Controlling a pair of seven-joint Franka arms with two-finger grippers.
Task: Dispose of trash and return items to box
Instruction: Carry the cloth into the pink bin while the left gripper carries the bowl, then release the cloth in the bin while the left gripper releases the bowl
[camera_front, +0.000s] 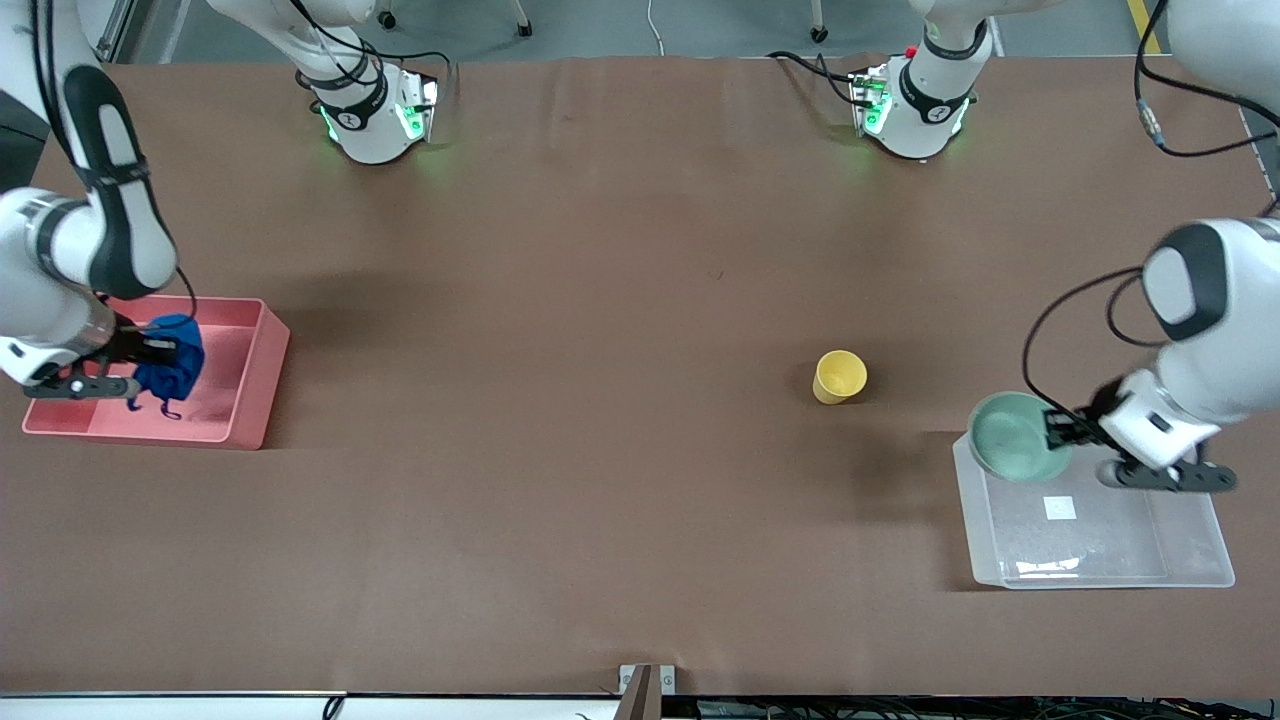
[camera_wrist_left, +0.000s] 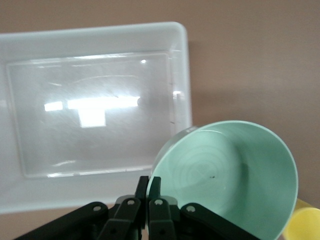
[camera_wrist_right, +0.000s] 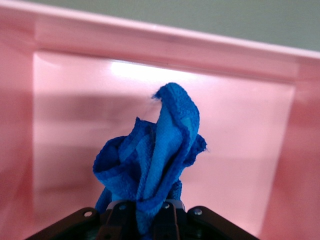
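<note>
Left gripper (camera_front: 1052, 428) is pinching the mint-green bowl (camera_front: 1015, 437) over the clear box (camera_front: 1190, 570); right gripper (camera_front: 165, 352) is pinching blue trash (camera_front: 172, 366) over the pink bin (camera_front: 260, 385), at the yellow cup (camera_front: 838, 376)'s nine o'clock.

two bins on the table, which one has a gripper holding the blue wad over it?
The opaque pink bin at the right arm's end: the right gripper holds the blue wad over it. The clear box has the green bowl above it instead.

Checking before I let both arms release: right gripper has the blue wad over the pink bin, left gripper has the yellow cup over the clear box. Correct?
One thing is off. The left gripper holds the green bowl by its rim over the clear box, not the yellow cup, which sits on the table; the left wrist view shows it. The right gripper does hold the blue wad over the pink bin.
</note>
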